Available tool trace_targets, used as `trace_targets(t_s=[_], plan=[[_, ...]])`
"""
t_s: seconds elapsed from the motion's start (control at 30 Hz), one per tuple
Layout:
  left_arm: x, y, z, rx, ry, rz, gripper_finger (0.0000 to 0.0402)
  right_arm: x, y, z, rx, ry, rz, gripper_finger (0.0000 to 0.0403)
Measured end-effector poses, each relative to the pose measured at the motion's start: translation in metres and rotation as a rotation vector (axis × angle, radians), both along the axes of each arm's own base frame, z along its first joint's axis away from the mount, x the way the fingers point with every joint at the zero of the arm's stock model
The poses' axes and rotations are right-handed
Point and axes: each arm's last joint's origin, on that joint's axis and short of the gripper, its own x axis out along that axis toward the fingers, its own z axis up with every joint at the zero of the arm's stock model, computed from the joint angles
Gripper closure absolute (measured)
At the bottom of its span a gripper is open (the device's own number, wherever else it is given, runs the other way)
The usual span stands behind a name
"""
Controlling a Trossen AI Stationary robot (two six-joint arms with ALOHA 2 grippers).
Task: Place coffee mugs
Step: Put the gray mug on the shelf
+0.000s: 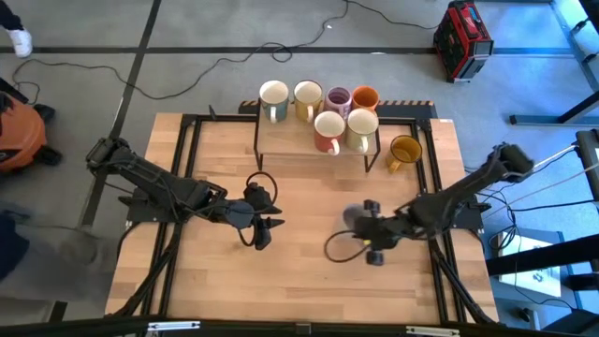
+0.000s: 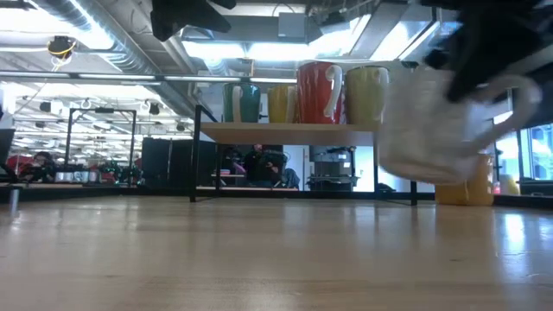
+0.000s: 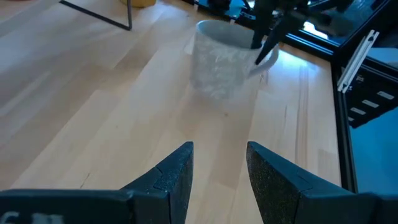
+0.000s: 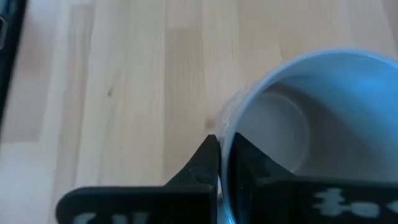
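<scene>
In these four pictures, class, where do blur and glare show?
Low view: the grey mug is smeared by blur, and ceiling lights glare above the shelf. Left wrist view: the same mug looks soft. Right wrist view: the right tool at its rim is out of focus.

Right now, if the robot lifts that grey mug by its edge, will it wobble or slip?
Probably a little. The right gripper pinches only the thin rim of the grey mug, one finger inside and one outside, so the mug may tilt. Its glazed wall looks smooth, so it could slip. It looks like stiff ceramic, so a fall might chip it.
</scene>
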Motion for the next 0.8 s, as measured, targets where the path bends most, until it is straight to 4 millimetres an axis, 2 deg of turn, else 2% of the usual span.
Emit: trace_targets(t_s=[0.2,0.37,0.6,0.8], plan=[[0.000,0.000,0.000,0.001,0.001,0.000,0.0257,0.056,-0.009,-0.002,-0.054,0.041,0.028,0.0398],[0.000,0.000,-0.001,0.002,0.006,0.000,0.0257,0.093,-0.018,-0.009,-0.041,0.101,0.020,0.0398],[-0.001,0.000,-0.001,0.004,0.011,-0.001,0.0257,0.123,-0.022,-0.022,-0.044,0.186,0.024,0.0398],[-0.001,0.000,-0.002,0.010,0.022,0.002,0.0257,0.134,-0.023,-0.028,-0.015,0.213,0.029,0.0398]])
